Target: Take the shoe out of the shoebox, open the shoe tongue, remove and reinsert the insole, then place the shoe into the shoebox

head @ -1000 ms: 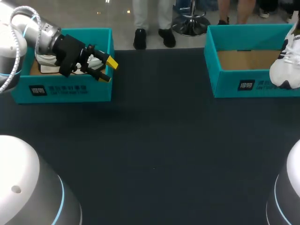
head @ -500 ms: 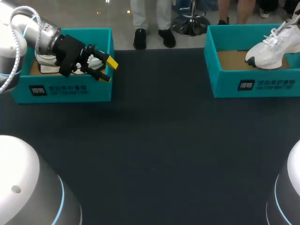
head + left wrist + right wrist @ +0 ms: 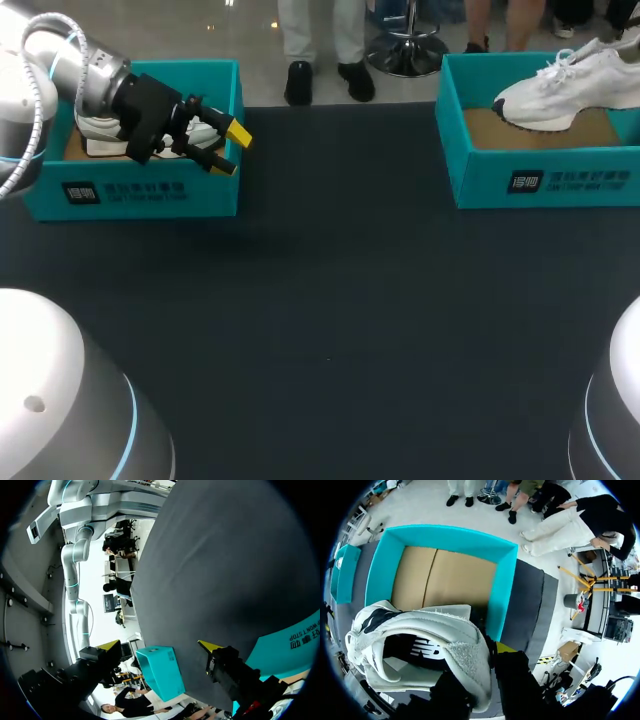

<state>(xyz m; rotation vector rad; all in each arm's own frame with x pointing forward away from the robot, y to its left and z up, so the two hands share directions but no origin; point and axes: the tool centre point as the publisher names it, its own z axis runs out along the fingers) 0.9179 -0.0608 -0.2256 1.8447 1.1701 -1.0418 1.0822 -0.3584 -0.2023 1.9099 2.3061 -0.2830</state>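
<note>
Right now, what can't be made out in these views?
- Right hand: beyond the head view's right edge; in its wrist view the shoe covers its grip.
- Second shoe in the left box: mostly behind the left hand in the head view.
- Whether the shoe rests on the right box's floor: neither view settles it.

Dark grey table [image 3: 330,320] — a matte, cloth-like top, evenly lit, faintly sheened
</note>
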